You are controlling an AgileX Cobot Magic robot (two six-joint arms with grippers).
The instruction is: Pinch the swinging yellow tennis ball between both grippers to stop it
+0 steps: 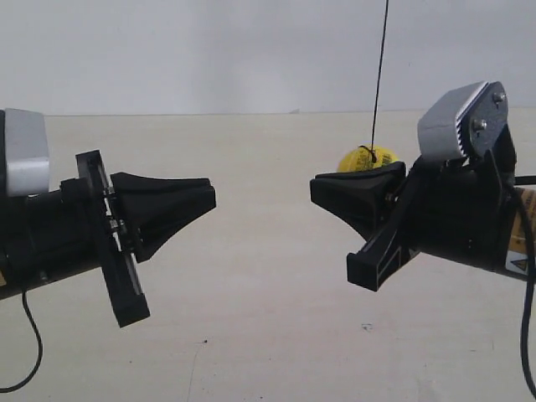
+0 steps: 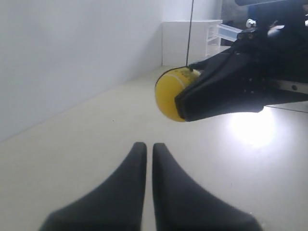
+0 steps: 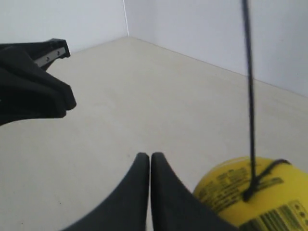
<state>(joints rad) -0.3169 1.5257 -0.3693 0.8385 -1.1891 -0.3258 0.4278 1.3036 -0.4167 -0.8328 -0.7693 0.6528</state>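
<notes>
We are at the lining-up step, and the pinch has not begun. The left gripper [image 1: 206, 199] and the right gripper [image 1: 318, 189] face each other tip to tip over the pale floor [image 1: 268, 335], with an open stretch of air between them. Each has its two jaws pressed together, only a thin slit showing in its own wrist view, and neither holds anything.

The ball [image 1: 369, 157] hangs on its string [image 1: 381, 67] on the right, not in the gap. It sits just beside the right gripper, on its far side and a little above the tip, so the jaws hide its lower part in the exterior view. We cannot tell whether it touches the jaws. The left gripper is well apart from it.

We judge the next move needs the ball between the two tips. Either the right gripper draws back and lines up behind the ball, or we wait for the swing to bring it into the gap. Then both arms close in together at ball height, meeting it on opposite sides. An off-centre touch would likely knock it sideways instead of stopping it.
</notes>
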